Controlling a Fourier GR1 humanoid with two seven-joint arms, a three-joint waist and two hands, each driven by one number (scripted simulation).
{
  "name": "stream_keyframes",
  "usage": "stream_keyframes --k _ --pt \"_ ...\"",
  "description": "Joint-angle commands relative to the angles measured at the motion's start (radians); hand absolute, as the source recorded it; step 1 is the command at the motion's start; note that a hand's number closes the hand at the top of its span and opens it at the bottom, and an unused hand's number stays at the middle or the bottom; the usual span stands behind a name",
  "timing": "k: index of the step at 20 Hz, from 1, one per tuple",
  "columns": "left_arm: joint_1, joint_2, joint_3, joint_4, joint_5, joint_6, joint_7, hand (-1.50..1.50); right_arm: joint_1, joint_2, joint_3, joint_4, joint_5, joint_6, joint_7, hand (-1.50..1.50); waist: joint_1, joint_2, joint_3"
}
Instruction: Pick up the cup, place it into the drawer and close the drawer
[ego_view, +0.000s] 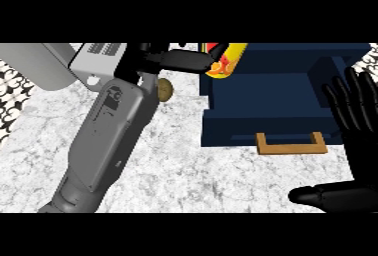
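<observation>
- Right hand (356, 127) is rested open, fingers straight, at the drawer's (244, 131) right.
- Left hand (177, 59) is clamped on the cup (227, 61) over the drawer's left wall; released there, it could be tipped outside.

A white-and-grey marbled stone counter top (192, 175) fills most of the view, its veining a fine, cloudy mottle. The light on it is even and soft. At the far left edge the marble ends on a slanting line, and beyond it lies a black-and-white ornamental patterned surface (10, 95). The same pattern shows in the top right corner. Whether it is floor or wall cannot be told. At the top left lies a smooth, plain grey panel with a rounded corner (33, 65). Just beside it stands a light grey box-shaped appliance with rows of dark slots (100, 51), partly hidden.
</observation>
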Motion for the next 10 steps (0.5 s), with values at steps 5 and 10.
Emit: stream_keyframes --k 5,10 --pt "-0.139 -0.002 -0.024 0.259 0.043 0.051 -0.073 1.5 0.026 -0.001 0.012 -0.049 0.005 -0.001 0.032 -1.5 -0.007 0.001 0.0" --pt "-0.21 -0.002 -0.141 0.388 0.153 0.131 -0.149 1.5 0.003 -0.002 -0.005 0.022 0.002 0.016 -0.026 -1.5 -0.019 0.004 0.0"
